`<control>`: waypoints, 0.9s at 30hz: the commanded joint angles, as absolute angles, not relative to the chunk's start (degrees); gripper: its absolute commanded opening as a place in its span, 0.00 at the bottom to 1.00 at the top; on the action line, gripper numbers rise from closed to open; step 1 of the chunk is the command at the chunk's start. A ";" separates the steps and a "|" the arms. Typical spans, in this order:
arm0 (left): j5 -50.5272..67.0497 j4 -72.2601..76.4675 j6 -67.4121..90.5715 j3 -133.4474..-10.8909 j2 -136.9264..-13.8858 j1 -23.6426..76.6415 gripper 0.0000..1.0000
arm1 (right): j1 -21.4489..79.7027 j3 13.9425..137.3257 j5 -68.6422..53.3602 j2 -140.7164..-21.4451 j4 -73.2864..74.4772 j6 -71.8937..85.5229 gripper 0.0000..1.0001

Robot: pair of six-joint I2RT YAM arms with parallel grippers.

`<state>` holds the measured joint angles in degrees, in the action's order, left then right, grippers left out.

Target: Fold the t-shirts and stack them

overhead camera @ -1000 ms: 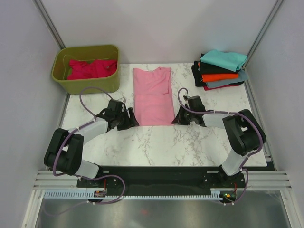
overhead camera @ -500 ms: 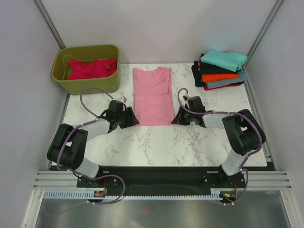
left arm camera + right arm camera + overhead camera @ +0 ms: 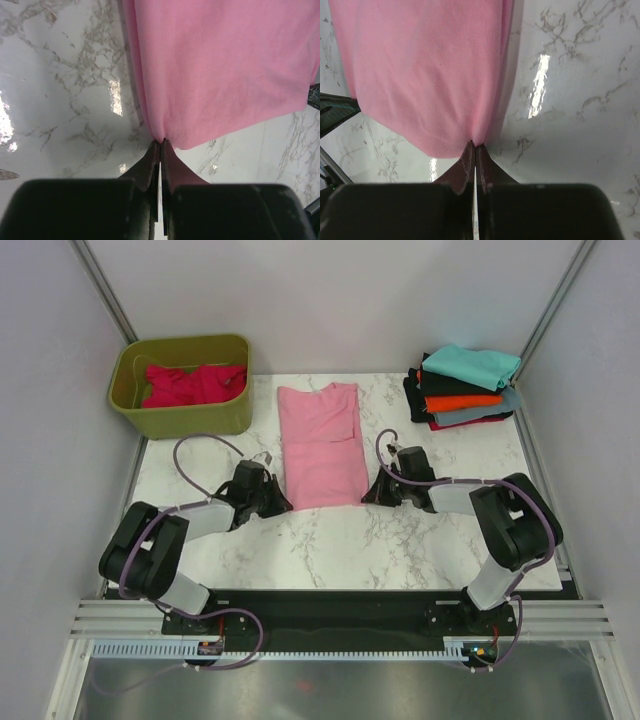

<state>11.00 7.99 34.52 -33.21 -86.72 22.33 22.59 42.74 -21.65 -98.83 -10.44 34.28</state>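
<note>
You have nothing to read here: no lettering, label, brand mark, number or sign shows legibly in any view.

Light is bright and even from above. In my wrist views, white glare streaks the glossy surface [image 3: 75,75]; the near foreground is dark, blurred.

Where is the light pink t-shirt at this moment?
Top view: the light pink t-shirt lies mid-table, between the olive tub at left and the folded stack at right, its near corners pinched by the left gripper and the right gripper.
</note>
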 commanded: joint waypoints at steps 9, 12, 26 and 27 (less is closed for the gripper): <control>8.35 -4.18 38.58 -30.06 -71.56 32.16 0.02 | 22.85 30.68 -20.66 -81.50 -1.59 35.68 0.00; 4.59 -11.13 41.48 -30.67 -64.18 37.51 0.02 | 23.99 27.95 -17.68 -69.47 5.96 36.82 0.00; -5.61 -34.35 46.94 -46.04 -49.74 47.55 0.02 | 26.02 37.78 -11.35 -40.77 32.78 41.58 0.00; -7.28 -34.97 45.72 -48.40 -51.66 47.46 0.02 | 26.02 40.40 -10.38 -41.83 32.78 41.14 0.00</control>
<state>-1.06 -29.80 45.58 -42.83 -49.93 47.35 25.78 34.24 -14.06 -39.81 29.43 41.58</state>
